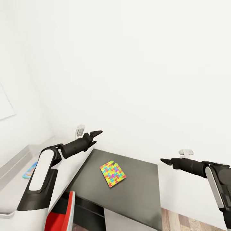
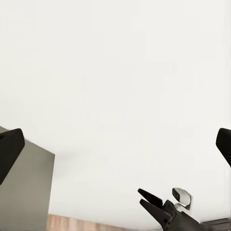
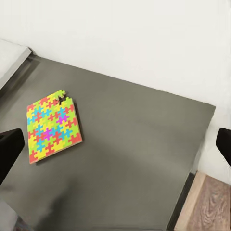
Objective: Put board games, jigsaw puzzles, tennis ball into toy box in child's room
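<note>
One jigsaw puzzle (image 1: 112,174) (image 3: 52,126), a square slab of bright interlocking pieces, lies flat on the lower dark grey cabinet top (image 1: 138,189). My right gripper (image 1: 163,160) (image 2: 147,198) hovers open to its right, above the cabinet, holding nothing. My left gripper (image 1: 98,132) is open and empty too, raised over the light grey table (image 1: 75,163) near the wall. At the far left sits the toy box (image 1: 17,158), a shallow grey tray. A blue flat board game (image 1: 30,170) lies in it, partly hidden by my left arm.
A white wall rises close behind the table and the cabinet. Two small white cameras (image 1: 80,130) (image 1: 186,152) sit on my wrists. A red chair (image 1: 59,215) stands below the table's edge. Wood floor (image 1: 192,221) shows at the lower right.
</note>
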Controlling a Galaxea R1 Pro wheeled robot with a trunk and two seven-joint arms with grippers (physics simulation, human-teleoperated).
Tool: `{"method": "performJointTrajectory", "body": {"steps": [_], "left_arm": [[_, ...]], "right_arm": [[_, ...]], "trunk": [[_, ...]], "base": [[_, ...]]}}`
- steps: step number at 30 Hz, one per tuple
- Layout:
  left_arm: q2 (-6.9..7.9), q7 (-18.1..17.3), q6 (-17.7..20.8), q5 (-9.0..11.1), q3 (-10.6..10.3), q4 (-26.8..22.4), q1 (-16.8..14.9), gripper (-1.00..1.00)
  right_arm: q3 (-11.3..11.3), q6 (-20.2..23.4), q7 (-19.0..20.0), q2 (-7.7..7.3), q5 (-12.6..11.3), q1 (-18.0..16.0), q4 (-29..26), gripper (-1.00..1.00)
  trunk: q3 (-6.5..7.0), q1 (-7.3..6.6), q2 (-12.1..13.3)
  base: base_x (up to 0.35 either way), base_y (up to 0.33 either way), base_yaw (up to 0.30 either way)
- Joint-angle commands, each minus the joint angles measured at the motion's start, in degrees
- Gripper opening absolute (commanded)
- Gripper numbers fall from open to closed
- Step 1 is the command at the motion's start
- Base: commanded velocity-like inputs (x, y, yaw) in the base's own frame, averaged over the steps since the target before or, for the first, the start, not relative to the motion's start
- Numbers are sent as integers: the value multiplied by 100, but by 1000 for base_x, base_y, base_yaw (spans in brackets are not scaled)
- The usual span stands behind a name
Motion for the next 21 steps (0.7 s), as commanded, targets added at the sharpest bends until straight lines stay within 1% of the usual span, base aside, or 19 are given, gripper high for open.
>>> {"method": "performJointTrajectory", "body": {"steps": [1, 21], "left_arm": [[-3, 58, 26, 60, 15, -5, -7, 100], [16, 57, 8, 116, 33, -5, -8, 100]], "right_arm": [[-7, 47, -24, -2, -56, -10, 12, 100], [-67, 47, -23, -9, -62, -21, 112, 100]], "trunk": [[-4, 3, -9], [135, 3, -9]], "base": [[0, 0, -221], [0, 0, -222]]}}
